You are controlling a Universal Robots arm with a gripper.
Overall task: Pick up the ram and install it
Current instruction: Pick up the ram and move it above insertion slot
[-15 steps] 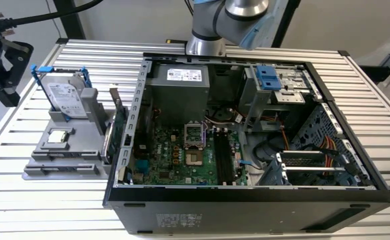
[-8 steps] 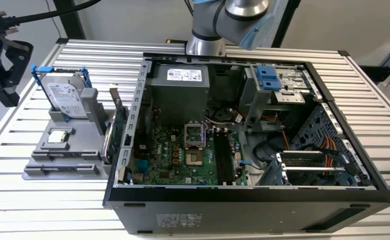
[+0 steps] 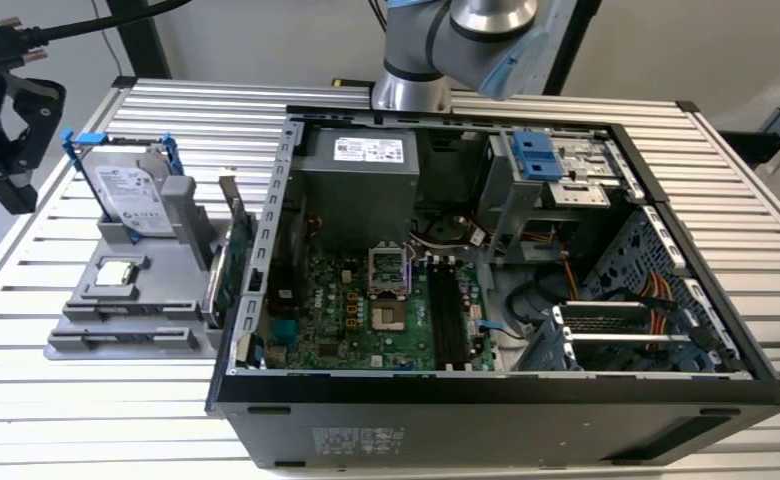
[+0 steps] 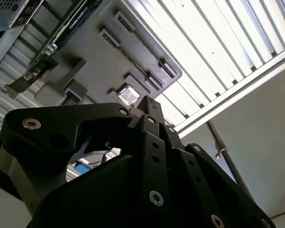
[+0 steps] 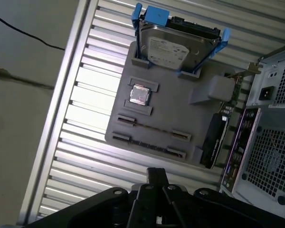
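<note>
My gripper hangs above the table's edge at the exterior view's left, beside the grey parts holder. In both wrist views the fingertips meet, so the gripper is shut, with nothing between them. The holder has two long narrow slots; I make out only thin dark lines in them. The ram is in these slots, seen edge-on. The open computer case lies on the table, with the motherboard and its black slots exposed.
A silver hard drive with blue rails stands at the holder's far end, a processor chip in its middle. A green expansion card stands between holder and case. The arm's base is behind the case.
</note>
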